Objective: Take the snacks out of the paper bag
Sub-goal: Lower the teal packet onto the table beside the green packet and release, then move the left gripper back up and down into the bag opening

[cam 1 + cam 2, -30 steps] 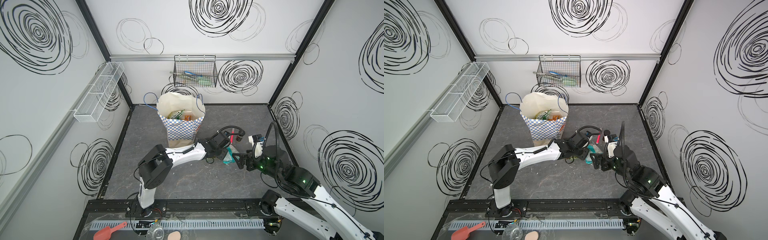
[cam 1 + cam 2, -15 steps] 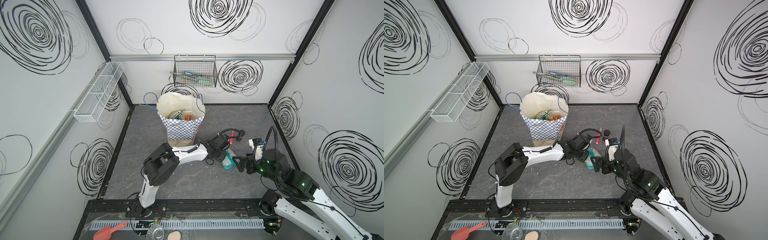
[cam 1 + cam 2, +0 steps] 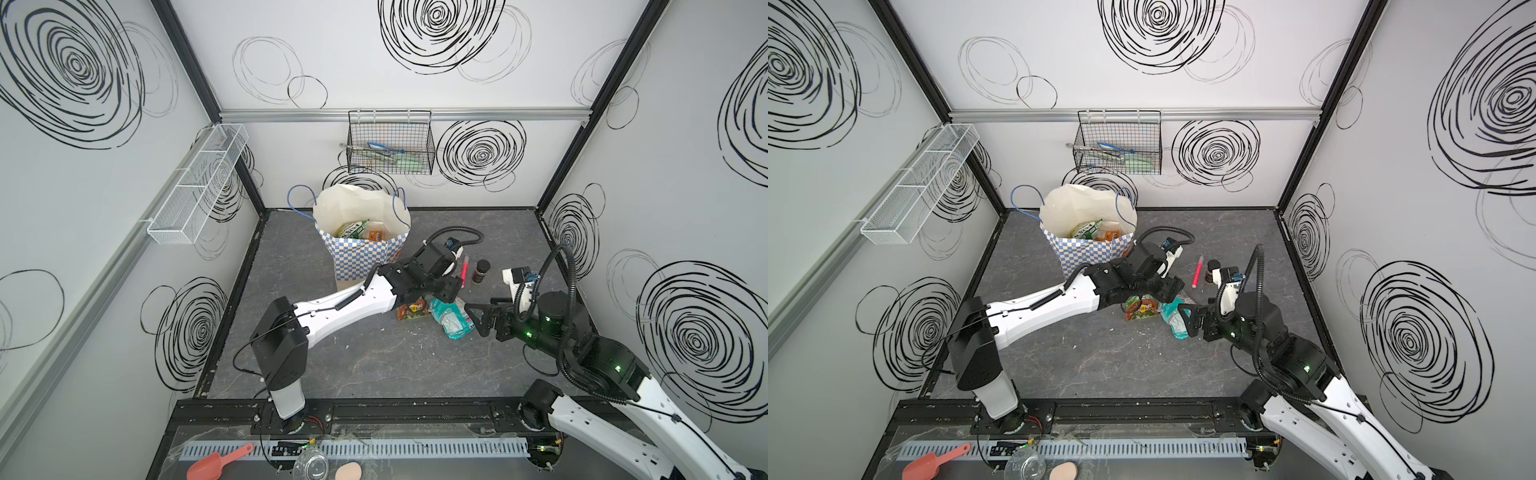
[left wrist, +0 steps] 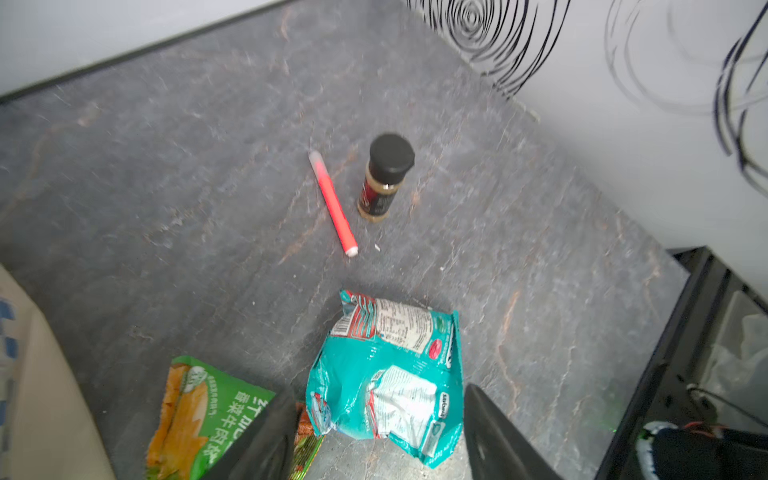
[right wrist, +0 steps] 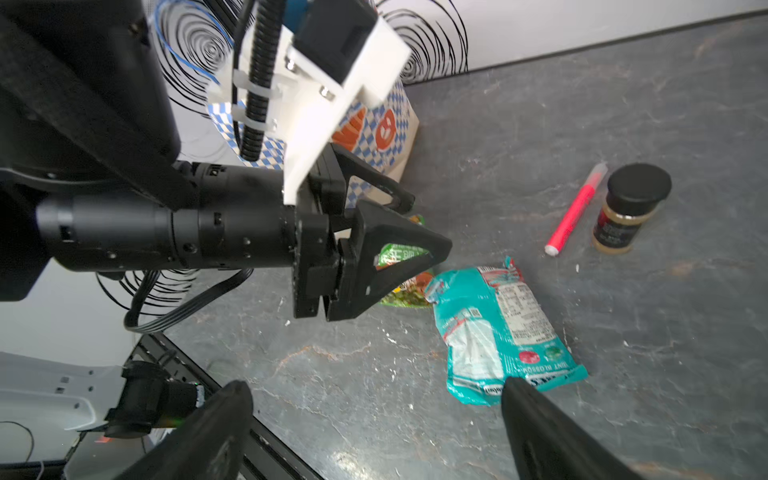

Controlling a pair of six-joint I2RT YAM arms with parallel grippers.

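The paper bag [image 3: 360,253] [image 3: 1088,255] stands upright at the back with its mouth wide, and a green snack [image 3: 351,228] and an orange one [image 3: 376,235] show inside. Two snacks lie on the table in front of it: a green packet [image 3: 411,311] [image 4: 199,411] and a teal packet [image 3: 451,319] [image 4: 386,382] [image 5: 498,328]. My left gripper [image 3: 446,291] [image 4: 376,440] is rising open well above the table, with nothing between its fingers. My right gripper [image 3: 478,319] [image 5: 374,436] is open and empty well above the table, to the right of the teal packet.
A red marker [image 3: 464,270] [image 4: 332,203] and a small dark jar [image 3: 482,271] [image 4: 384,178] sit right of the bag, behind the packets. A black wire basket [image 3: 390,143] hangs on the back wall and a white mesh shelf [image 3: 195,187] on the left wall.
My left gripper's jaws have spread apart. The green packet now shows on the table below them, beside the teal one. My right gripper has barely moved.
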